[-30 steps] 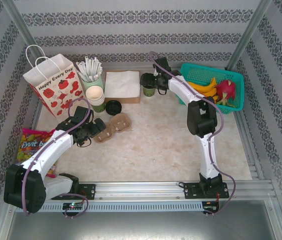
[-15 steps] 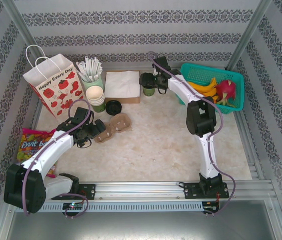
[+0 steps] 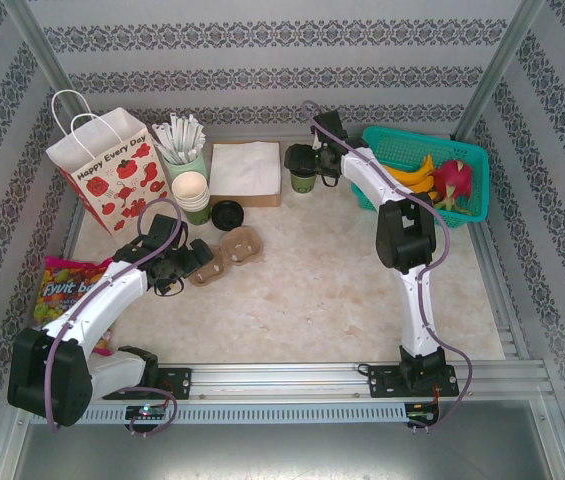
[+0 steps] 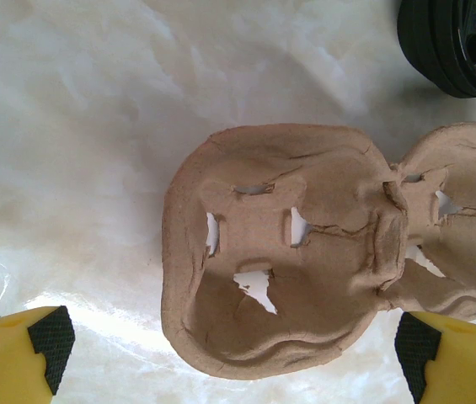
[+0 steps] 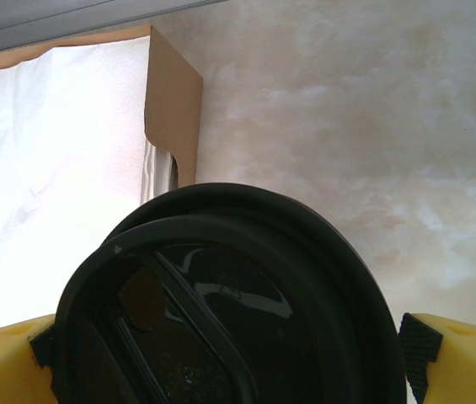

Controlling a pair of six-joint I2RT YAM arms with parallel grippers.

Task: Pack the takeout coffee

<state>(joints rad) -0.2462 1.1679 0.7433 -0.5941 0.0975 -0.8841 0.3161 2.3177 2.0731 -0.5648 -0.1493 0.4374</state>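
I have the right pincer (image 3: 304,172) at the far side of the table (image 3: 322,290), its jaws spread wide to either side of the takeout coffee (image 3: 302,181). The cup stands upright just beside the cardboard napkin box (image 3: 245,170). On the right wrist camera the black lid (image 5: 229,311) spans almost the whole gap between the pads (image 5: 414,353), so I judge the cup is straddled but not clamped. The step in hand is letting go of the cup and backing away. In any later grasp I would want the pads to land on the paper wall below the lid's rim, not on the lid, which could pop off under a squeeze. I would close gently, because a paper cup buckles and a full one spills. I cannot see the cup wall from this angle, so I would check height on the overhead view first. After that I would lift straight up and keep the cup level, clear of the box corner (image 5: 174,101). The left pincer (image 3: 194,258) hangs wide open over the pulp cup carrier (image 4: 288,252), well apart from the cup, and looks well placed to steady it when the cup arrives.
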